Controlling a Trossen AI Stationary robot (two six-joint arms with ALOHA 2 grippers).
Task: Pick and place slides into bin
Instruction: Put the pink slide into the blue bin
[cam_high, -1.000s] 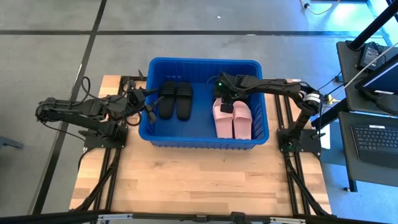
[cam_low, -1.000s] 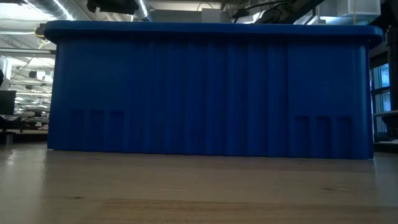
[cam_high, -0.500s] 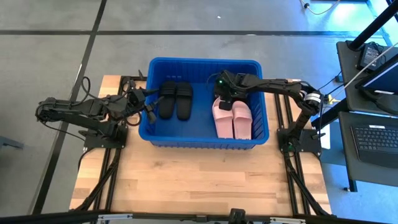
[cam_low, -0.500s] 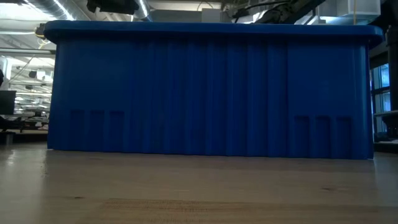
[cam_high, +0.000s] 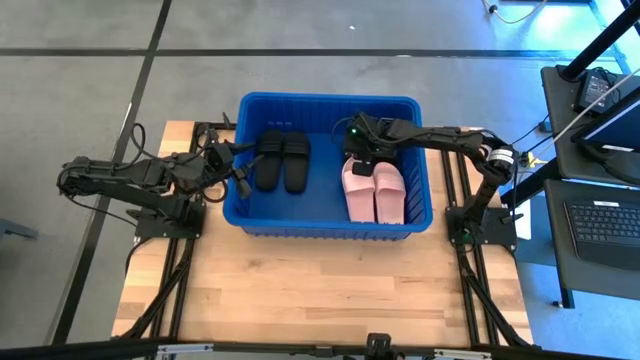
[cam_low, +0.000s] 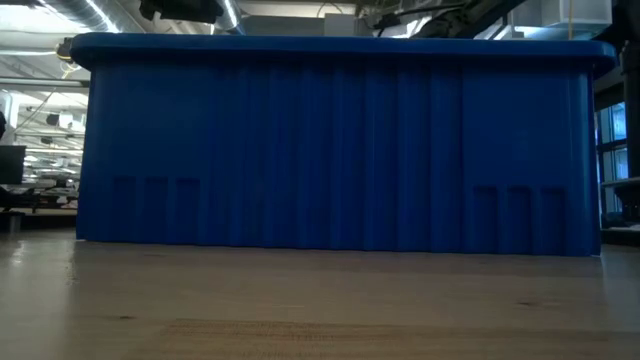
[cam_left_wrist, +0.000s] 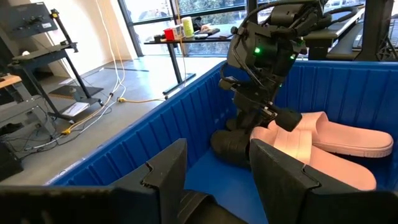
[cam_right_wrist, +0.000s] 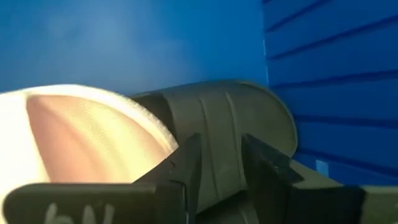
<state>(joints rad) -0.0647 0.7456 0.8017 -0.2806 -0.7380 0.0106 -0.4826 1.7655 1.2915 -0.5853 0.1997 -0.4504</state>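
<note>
The blue bin (cam_high: 325, 98) stands on the wooden table and fills the low view (cam_low: 340, 150). Inside it, two black slides (cam_high: 283, 160) lie side by side at the left and two pink slides (cam_high: 375, 190) at the right. Another black slide (cam_left_wrist: 231, 148) lies at the far end of the pink pair, seen close in the right wrist view (cam_right_wrist: 230, 118). My right gripper (cam_high: 358, 168) hangs open just over this slide. My left gripper (cam_high: 238, 178) is open and empty at the bin's left wall.
The bin's ribbed walls (cam_left_wrist: 155, 124) stand close around my right gripper. Bare wooden table (cam_high: 320, 290) lies between the bin and the near edge. Desks with a laptop (cam_high: 605, 225) stand beyond the table's right side.
My right gripper has drawn a little toward the bin's far wall. The slides lie as before.
</note>
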